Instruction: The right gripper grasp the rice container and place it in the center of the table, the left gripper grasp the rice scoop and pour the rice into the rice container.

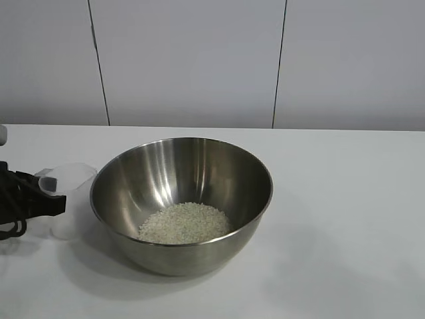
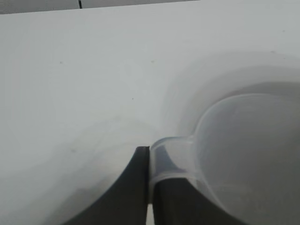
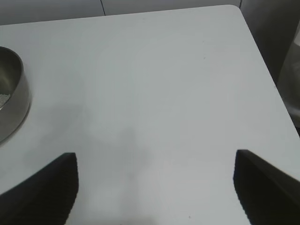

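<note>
The rice container (image 1: 181,203), a big shiny steel bowl, stands at the middle of the white table (image 1: 345,219) with a heap of white rice (image 1: 184,223) in its bottom. The clear plastic rice scoop (image 1: 72,193) sits upright and looks empty just left of the bowl. My left gripper (image 1: 50,199) is shut on the scoop's tab handle (image 2: 166,161), at the table's left edge. My right gripper (image 3: 154,187) is open and empty over bare table, off to the bowl's right; the bowl's side shows in its view (image 3: 11,98). The right gripper is out of the exterior view.
The table's far right corner and edge (image 3: 253,42) show in the right wrist view. A grey panelled wall (image 1: 199,60) stands behind the table.
</note>
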{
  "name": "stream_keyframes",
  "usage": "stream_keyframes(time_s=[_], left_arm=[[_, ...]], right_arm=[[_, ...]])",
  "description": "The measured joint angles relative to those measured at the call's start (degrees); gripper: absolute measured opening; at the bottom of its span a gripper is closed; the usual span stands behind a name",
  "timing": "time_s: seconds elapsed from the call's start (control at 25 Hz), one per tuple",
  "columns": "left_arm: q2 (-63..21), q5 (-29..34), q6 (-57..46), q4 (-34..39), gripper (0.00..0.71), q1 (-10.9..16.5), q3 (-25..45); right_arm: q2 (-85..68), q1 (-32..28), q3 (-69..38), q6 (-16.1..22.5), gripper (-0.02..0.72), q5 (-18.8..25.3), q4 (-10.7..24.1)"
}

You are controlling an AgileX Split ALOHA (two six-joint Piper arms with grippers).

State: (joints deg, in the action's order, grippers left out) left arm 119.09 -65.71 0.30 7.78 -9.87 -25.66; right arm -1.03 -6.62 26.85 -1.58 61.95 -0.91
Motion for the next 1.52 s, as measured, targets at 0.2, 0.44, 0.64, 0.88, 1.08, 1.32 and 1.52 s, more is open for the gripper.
stream_keyframes(time_s=[0.2, 0.44, 0.64, 0.88, 1.08, 1.32, 1.52], left_arm=[[0.0, -0.25, 0.63, -0.05, 0.463, 0.0, 1.3], [-0.16, -0.25, 7.2, -0.05, 0.478, 0.0, 6.66], [-5.72, -0.25, 7.1, -2.11, 0.478, 0.0, 10.15], [-17.82, 10.89, 6.67, -3.4, 0.478, 0.0, 7.49], [-29.16, 43.79, 2.76, -1.83, 0.478, 0.0, -3.49], [-33.82, 71.96, -6.2, 0.78, 0.512, 3.72, -22.24], [-33.82, 81.59, -6.05, -2.11, 0.534, 11.7, -29.2]], right_arm=[[0.0, 0.0, 0.0, 0.0, 0.623, 0.0, 0.0], [0.0, 0.0, 0.0, 0.0, 0.623, 0.0, 0.0], [0.0, 0.0, 0.0, 0.0, 0.623, 0.0, 0.0], [0.0, 0.0, 0.0, 0.0, 0.623, 0.0, 0.0], [0.0, 0.0, 0.0, 0.0, 0.623, 0.0, 0.0], [0.0, 0.0, 0.0, 0.0, 0.623, 0.0, 0.0], [0.0, 0.0, 0.0, 0.0, 0.623, 0.0, 0.0]])
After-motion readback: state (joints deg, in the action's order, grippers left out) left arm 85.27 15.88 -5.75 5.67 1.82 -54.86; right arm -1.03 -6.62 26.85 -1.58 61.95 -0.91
